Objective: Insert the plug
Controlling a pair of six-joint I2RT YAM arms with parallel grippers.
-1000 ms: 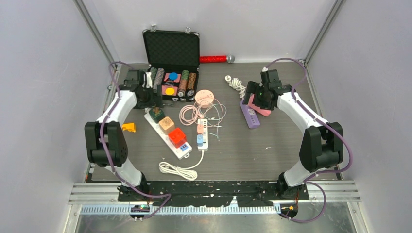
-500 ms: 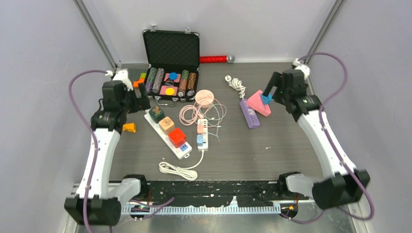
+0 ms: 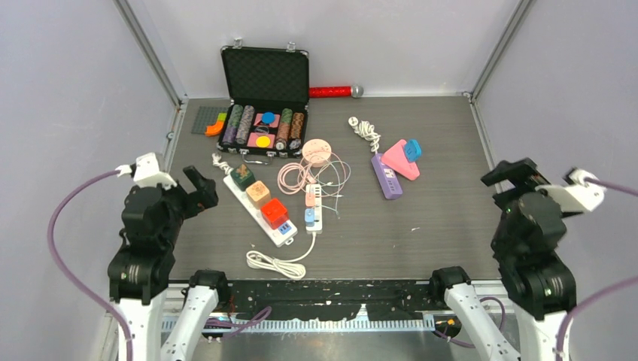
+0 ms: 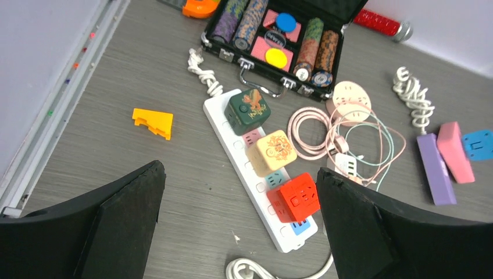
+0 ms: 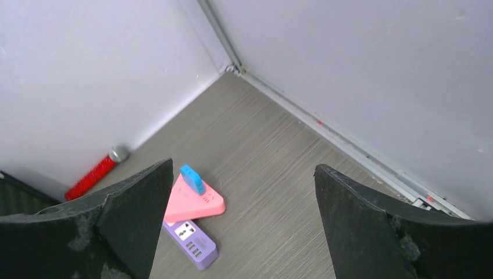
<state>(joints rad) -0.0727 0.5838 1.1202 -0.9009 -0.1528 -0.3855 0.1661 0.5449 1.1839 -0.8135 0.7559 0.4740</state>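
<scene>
Top external view: the task's thing, as I read it, is the blue plug (image 3: 411, 150), sitting right of centre in the upper half of the frame
Plug seat: it rests on the far corner of the pink triangular socket block (image 3: 393, 162), touching it; in the right wrist view it stands a little tilted on that corner, and I cannot tell whether its pins are fully home
Beside the block: a purple power strip (image 3: 386, 177) lies along the block's left side, touching it or nearly so; a coiled white cable (image 3: 365, 129) lies just up and left of both
Right gripper (image 3: 519, 177): at the lower right of the frame, well apart from the plug; its fingers are spread wide with nothing between them
Left gripper (image 3: 194, 189): at the lower left of the frame, fingers spread wide and empty; its wrist view looks down past them at the table
Centre of frame: a white power strip (image 3: 259, 209) carries green, cream and red cube adapters; an open chip case (image 3: 265, 98) sits at top centre
Done so far: I judge the plug placed on its socket, since neither arm holds it and both stand clear
Left to do: I would confirm the seating from a closer angle; if the tilt means it is only perched, it needs one firm press straight down onto the block
</scene>
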